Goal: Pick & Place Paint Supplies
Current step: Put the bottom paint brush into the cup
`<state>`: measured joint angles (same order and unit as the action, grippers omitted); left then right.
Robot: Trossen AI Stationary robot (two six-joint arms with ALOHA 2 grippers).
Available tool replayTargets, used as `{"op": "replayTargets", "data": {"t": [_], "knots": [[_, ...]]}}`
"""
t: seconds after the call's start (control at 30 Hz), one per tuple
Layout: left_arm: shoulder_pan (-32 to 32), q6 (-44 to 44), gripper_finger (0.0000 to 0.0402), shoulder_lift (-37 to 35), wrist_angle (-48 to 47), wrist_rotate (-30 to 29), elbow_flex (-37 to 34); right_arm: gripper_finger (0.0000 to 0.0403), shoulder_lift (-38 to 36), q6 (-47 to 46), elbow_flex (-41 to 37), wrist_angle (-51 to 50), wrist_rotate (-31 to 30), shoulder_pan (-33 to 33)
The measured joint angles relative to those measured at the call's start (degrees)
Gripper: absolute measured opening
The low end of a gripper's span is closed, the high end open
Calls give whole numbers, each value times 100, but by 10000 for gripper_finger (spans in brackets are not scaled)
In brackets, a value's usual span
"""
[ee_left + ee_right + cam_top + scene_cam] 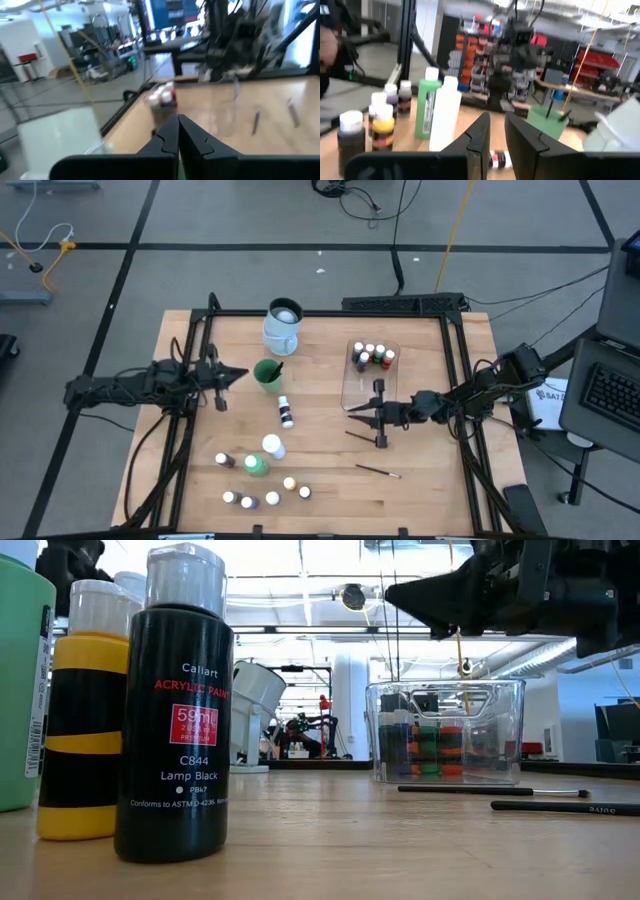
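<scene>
Inside the clear plastic tub (371,372), right of the table's centre, I count five small white-capped paint bottles (369,357) standing upright at its far end; the low view shows their bodies as dark, green, red and orange through the wall (445,732). Just left of centre sits a green cup (267,374) with a thin dark brush (277,367) leaning out of it, and beyond that, touching or nearly so, the white-and-pale-blue mug (283,327) (I cannot see what is in it).

Loose supplies lie across the near half of the wooden table (320,480): one small bottle on its side (286,412) near the middle, a white bottle (273,446) beside the larger green bottle (256,465), and a scatter of tiny bottles (272,498) near the front edge. A brush (378,471) lies flat on the right, apart from them. Closest to the low camera stands a black bottle labelled Lamp Black (174,705), with a yellow-and-black one (87,710) touching it on its left.

My right gripper (379,418) hovers just beside the near end of the tub, over the table, its fingers (481,134) parted with nothing between them. My left gripper (243,373) sits near the green cup, fingers (168,138) pressed together and empty.
</scene>
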<state>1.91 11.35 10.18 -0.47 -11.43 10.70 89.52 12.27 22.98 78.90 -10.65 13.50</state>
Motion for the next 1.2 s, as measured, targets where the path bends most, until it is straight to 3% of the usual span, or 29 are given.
{"op": "replayTargets", "data": {"t": [0.17, 0.3, 0.43, 0.6, 0.7, 0.8, 1.03, 1.2], "knots": [[0, -5, 2, -124, -240, -45, 0, 50, -2, -271, 67, 439, 57, 89], [0, 37, 8, -129, -529, -83, -2, 50, -154, -186, 465, -262, -280, 260], [0, 165, 7, -131, -528, -164, -2, 50, -599, -253, 1341, -2836, -1361, 532], [0, 573, 4, -114, -418, -112, -2, 50, -881, -1412, 3265, -7064, -2498, 1051], [0, 458, 13, -106, -239, -126, -2, 50, -762, -2309, 4303, -8981, -2847, 1388], [0, 299, 20, -105, -376, -87, -2, 50, -554, -3157, 5048, -10269, -2852, 1723], [0, 390, 12, -86, -460, -65, -2, 56, -158, -3925, 5484, -10883, -2842, 2264], [0, 394, 2, -81, -450, -65, -2, 106, -10, -5088, 5367, -11341, -2717, 2448]]}}
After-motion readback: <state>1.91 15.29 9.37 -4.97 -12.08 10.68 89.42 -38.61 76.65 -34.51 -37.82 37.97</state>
